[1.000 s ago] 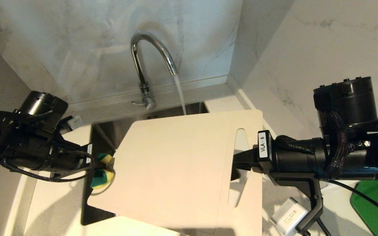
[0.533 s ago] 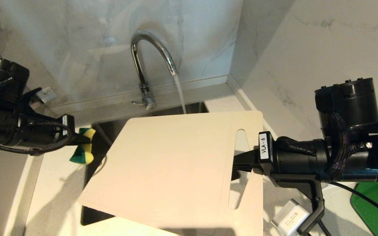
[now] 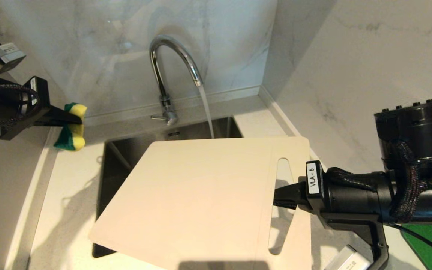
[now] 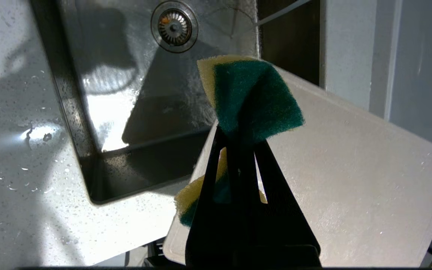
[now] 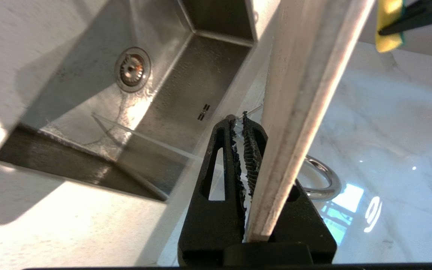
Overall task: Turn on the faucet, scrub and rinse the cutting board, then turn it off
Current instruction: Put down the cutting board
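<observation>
tall glossy chrome gooseneck faucet (image 3: 171,63) | cream matt plastic cutting board (image 3: 201,198), smooth, clamped between right jaws | green-yellow sponge (image 4: 251,99), coarse scouring face, between left jaws | brushed steel sink (image 4: 126,93), wet

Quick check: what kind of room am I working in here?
Most likely a home kitchen: a steel sink set in a pale counter, a chrome faucet running, and marble-look wall panels meeting in a corner.

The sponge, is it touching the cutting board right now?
Apart. The head view shows the sponge held by the left gripper above the counter, clear of the cutting board.
</observation>
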Robot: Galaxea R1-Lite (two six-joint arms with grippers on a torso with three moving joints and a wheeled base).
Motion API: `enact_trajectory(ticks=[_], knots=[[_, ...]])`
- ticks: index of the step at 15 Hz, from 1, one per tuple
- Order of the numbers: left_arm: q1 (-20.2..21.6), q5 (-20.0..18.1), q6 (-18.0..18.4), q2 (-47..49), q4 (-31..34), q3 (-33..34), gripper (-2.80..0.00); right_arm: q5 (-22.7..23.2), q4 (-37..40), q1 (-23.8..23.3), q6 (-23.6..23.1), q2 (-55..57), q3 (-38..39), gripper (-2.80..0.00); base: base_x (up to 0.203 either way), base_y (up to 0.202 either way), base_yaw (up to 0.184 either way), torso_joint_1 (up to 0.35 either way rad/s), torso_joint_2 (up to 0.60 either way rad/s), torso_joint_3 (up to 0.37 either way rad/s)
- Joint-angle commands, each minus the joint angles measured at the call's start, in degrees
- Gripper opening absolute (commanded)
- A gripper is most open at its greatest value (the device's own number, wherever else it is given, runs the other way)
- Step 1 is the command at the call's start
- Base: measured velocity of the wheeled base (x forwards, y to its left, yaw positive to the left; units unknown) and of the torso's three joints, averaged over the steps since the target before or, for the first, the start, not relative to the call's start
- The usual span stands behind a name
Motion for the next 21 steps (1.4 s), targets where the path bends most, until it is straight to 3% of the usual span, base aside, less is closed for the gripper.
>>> enact_trajectory(ticks=[1,7,11,15,18,21], knots=[[-0.1,0.0,-0.2,0.0,0.3,-0.6,-2.8,0.2,0.0,0.0,-0.2,-3.7,3.1,-2.8,0.0,0.0,0.0,0.0,0.0,0.0],[-0.2,0.3,-0.2,0.3,2.7,-1.3,-2.8,0.0,0.0,-1.1,6.0,-12.7,9.4,-2.8,0.0,0.0,0.0,0.0,0.0,0.0],[-1.0,0.9,-0.1,0.8,3.6,-1.4,-2.8,0.1,0.0,-7.3,10.3,-19.1,16.5,-2.8,0.0,0.0,0.0,0.0,0.0,0.0],[-2.2,2.9,-0.1,2.1,3.7,-1.4,-2.8,0.0,0.2,-14.3,11.6,-23.6,18.4,-2.8,0.0,0.0,0.0,0.0,0.0,0.0],[-3.7,4.7,-0.1,2.6,4.0,-1.5,-2.8,-0.6,0.2,-20.5,15.2,-27.4,21.5,-2.8,0.0,0.0,0.0,0.0,0.0,0.0],[-4.4,5.6,-0.1,3.2,4.9,-2.7,-2.8,-6.5,0.5,-23.8,19.0,-30.7,23.2,-2.8,0.0,0.0,0.0,0.0,0.0,0.0]])
